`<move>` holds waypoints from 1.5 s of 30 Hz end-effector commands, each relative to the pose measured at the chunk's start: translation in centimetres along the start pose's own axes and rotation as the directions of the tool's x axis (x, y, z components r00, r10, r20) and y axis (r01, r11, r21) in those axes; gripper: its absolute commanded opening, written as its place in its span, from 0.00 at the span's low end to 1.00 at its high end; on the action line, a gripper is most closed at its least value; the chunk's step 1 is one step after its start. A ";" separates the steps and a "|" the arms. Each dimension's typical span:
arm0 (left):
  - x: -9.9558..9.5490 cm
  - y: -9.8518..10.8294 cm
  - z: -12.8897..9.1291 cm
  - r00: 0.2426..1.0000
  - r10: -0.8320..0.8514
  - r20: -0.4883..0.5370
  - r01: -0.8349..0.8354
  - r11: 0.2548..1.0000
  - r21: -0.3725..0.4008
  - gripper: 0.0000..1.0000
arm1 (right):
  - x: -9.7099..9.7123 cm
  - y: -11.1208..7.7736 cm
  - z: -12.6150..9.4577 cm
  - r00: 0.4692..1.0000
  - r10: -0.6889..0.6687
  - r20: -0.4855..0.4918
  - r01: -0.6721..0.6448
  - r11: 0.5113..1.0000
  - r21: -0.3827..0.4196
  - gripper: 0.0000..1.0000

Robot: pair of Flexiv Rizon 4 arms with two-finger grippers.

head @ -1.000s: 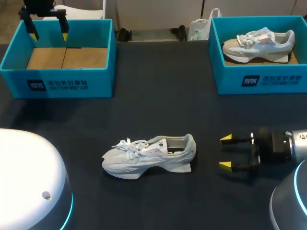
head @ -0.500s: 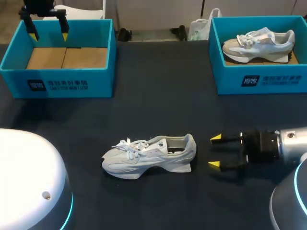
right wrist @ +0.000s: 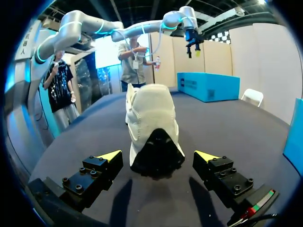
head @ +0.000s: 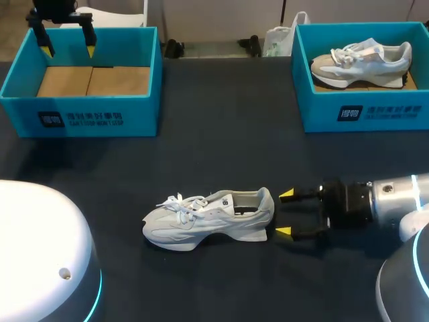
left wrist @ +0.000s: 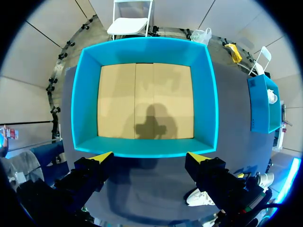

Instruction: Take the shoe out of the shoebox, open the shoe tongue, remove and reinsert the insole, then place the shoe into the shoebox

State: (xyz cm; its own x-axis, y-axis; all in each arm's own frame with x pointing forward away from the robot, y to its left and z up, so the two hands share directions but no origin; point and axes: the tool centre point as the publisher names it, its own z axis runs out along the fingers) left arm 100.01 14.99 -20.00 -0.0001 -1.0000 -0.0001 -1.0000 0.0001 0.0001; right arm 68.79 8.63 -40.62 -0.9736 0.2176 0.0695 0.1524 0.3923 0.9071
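Note:
A pale grey shoe (head: 208, 218) stands on its sole on the dark table, toe to the left, heel to the right. My right gripper (head: 285, 213) is open just off the heel, its yellow tips level with it. In the right wrist view the heel of the shoe (right wrist: 154, 132) sits straight ahead between the open fingers of the right gripper (right wrist: 161, 155), not touched. My left gripper (head: 66, 41) hangs open above the near edge of the empty left shoebox (head: 80, 100). The left wrist view looks down into that shoebox (left wrist: 144, 144), with the left gripper (left wrist: 147, 155) over its near wall.
A second teal shoebox (head: 362, 107) at the back right holds another grey shoe (head: 362, 62). White rounded arm bases stand at the front left (head: 40, 261) and front right (head: 402, 288). Dark tabletop (head: 221, 147) stretches between the boxes and the shoe.
My right gripper has slid left along the table toward the shoe's heel, still open. The left gripper and the shoe have stayed put.

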 end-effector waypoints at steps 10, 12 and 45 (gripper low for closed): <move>0.0 0.0 0.0 1.000 0.000 0.000 0.000 1.000 0.000 1.00 | -0.2 0.3 1.4 1.000 0.002 -0.022 -0.001 0.999 0.035 1.00; 0.0 0.0 0.0 1.000 0.000 0.000 0.000 1.000 0.000 1.00 | -0.2 0.2 2.1 1.000 0.010 -0.025 -0.009 0.999 0.047 1.00; 0.0 0.0 0.0 1.000 0.000 0.000 0.000 1.000 0.000 1.00 | -0.1 1.1 4.4 0.997 -0.020 -0.072 0.022 0.999 0.027 1.00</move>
State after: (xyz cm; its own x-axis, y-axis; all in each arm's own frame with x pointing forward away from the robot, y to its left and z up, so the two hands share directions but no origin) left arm 100.01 14.99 -20.00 -0.0001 -1.0000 -0.0001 -1.0000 0.0001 0.0001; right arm 69.45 12.58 -41.32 -0.9857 0.1493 0.0786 0.1348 0.4165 0.8991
